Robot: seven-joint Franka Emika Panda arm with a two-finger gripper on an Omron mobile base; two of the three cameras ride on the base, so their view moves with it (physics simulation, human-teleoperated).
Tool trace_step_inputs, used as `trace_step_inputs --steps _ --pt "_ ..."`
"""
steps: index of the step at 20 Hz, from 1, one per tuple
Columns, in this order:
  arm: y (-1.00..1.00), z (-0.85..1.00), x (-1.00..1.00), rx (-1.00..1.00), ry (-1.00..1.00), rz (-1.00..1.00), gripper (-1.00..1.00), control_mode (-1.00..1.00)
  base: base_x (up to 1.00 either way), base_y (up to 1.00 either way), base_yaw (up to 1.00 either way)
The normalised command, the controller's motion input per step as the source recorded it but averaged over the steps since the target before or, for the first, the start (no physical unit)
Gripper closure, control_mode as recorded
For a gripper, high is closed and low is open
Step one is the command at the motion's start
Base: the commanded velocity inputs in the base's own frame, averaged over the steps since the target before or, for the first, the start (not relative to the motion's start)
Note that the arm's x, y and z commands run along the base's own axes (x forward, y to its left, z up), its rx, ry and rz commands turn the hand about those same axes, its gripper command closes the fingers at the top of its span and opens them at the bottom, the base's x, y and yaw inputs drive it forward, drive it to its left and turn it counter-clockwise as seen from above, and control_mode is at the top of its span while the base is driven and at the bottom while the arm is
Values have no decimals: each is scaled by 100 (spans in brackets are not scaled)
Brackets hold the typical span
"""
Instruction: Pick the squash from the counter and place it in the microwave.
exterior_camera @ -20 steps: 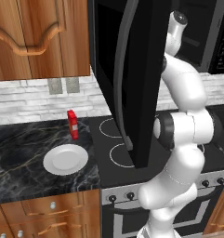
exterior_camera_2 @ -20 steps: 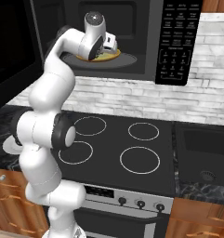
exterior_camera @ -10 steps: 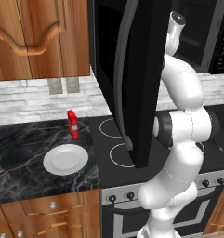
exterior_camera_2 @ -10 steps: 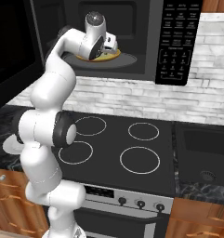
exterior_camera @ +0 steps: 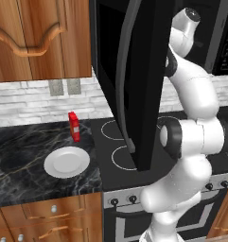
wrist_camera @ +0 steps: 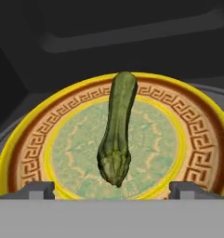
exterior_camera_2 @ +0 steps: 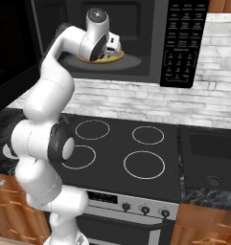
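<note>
The small dark green, slightly curved squash [wrist_camera: 117, 132] lies on the round yellow-rimmed turntable plate [wrist_camera: 197, 139] with a brown key-pattern band, inside the large black over-range microwave [exterior_camera_2: 150, 43]. It runs lengthwise across the plate's middle, its knobby end toward the hand.

The white arm's hand [wrist_camera: 111, 189] sits just inside the microwave's mouth, its two dark fingertips [wrist_camera: 38, 189] spread wide to either side of the squash's near end and touching nothing, so the hand is open and empty. In the right base view the wrist covers most of the plate, and the squash cannot be made out there.

The tall glossy black microwave door [exterior_camera: 129, 80] with its curved grey handle [exterior_camera: 127, 71] swings out over the black stovetop with white ring burners [exterior_camera_2: 131, 153] and hides the cavity in the left base view.

On the black marble-look bench [exterior_camera: 21, 156], left of the stove, stand a round white plate [exterior_camera: 66, 161] and, just beyond it, a small red box [exterior_camera: 74, 126]. Brown wooden wall cabinets [exterior_camera: 39, 38] hang above, cut off at the top.
</note>
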Motion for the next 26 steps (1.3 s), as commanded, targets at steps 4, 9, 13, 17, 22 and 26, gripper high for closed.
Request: trace_step_inputs --steps 4,9,13,17,22,26 --pt "0 0 -100 3 -10 0 -100 -100 0 0 0" --pt "-3 3 -100 2 -16 0 -100 -100 0 0 0" --pt "-7 0 -100 0 -18 0 -100 -100 0 0 0" --pt "-4 0 -100 0 -18 0 -100 -100 0 0 0" --pt "0 0 -100 0 -3 -5 -100 -100 0 0 0" --pt "0 0 -100 0 0 -8 -100 -100 0 0 0"
